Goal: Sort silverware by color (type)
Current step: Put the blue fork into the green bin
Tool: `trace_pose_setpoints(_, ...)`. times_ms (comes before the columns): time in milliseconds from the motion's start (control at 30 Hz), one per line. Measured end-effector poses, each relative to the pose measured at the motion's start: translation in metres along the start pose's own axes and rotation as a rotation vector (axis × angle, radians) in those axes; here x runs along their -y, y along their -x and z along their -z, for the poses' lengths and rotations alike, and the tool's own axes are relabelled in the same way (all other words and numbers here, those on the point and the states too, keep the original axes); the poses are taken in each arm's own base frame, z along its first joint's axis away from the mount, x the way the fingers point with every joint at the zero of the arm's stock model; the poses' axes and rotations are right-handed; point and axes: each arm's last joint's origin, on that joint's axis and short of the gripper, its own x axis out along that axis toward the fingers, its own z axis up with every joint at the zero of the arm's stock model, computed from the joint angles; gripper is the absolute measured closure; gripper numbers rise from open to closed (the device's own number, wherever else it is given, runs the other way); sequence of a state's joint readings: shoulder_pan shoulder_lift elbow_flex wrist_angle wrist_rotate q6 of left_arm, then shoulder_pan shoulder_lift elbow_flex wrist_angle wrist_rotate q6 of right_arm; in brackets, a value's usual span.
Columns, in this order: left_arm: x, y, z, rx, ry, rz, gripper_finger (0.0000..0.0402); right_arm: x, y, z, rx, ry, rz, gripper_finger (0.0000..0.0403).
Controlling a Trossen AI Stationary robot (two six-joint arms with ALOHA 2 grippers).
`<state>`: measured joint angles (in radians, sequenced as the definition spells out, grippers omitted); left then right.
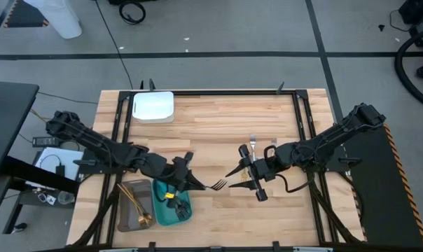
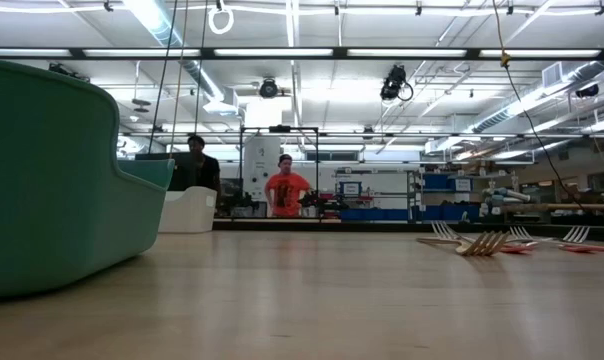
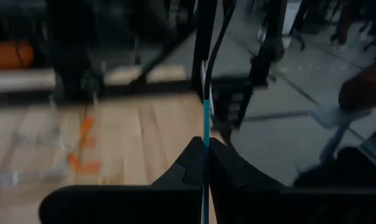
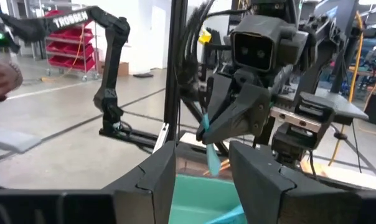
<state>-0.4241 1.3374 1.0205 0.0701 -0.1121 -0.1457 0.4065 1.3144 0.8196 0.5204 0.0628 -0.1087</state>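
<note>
The left gripper [image 1: 184,176] is above the teal tray [image 1: 171,210], its fingers [image 3: 187,167] closed tightly on a thin teal-blue utensil [image 3: 206,118] that sticks out level toward the middle of the table. More teal-blue silverware [image 1: 178,207] lies inside this tray. Just beside the teal tray, on its outer side, the grey tray [image 1: 134,206] holds gold silverware [image 1: 137,204]. Past the teal tray toward the middle of the table, the held utensil's fork [image 1: 218,185] tines are in the air above the wood. Beyond it the right gripper [image 1: 242,176] waits with fingers spread and empty. Farther from the teal tray, two silver forks [image 1: 254,143] lie near the right arm. The white tray [image 1: 153,106] stands far off, at the table's back edge.
</note>
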Motion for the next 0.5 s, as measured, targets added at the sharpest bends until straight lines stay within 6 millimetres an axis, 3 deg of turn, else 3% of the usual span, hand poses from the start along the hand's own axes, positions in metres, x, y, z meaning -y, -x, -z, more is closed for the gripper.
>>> trace_pose_setpoints(267, 0.015, 0.01, 0.03, -0.302, -0.01, 0.007, 0.0388, 0.0, 0.0, 0.003, -0.03, 0.001, -0.003, 0.0243)
trace_pose_setpoints(500, 0.013, 0.019, 0.051, -0.535, 0.0, -0.044, 0.0388, 0.002, 0.0, 0.004, -0.04, 0.002, 0.005, 0.0243)
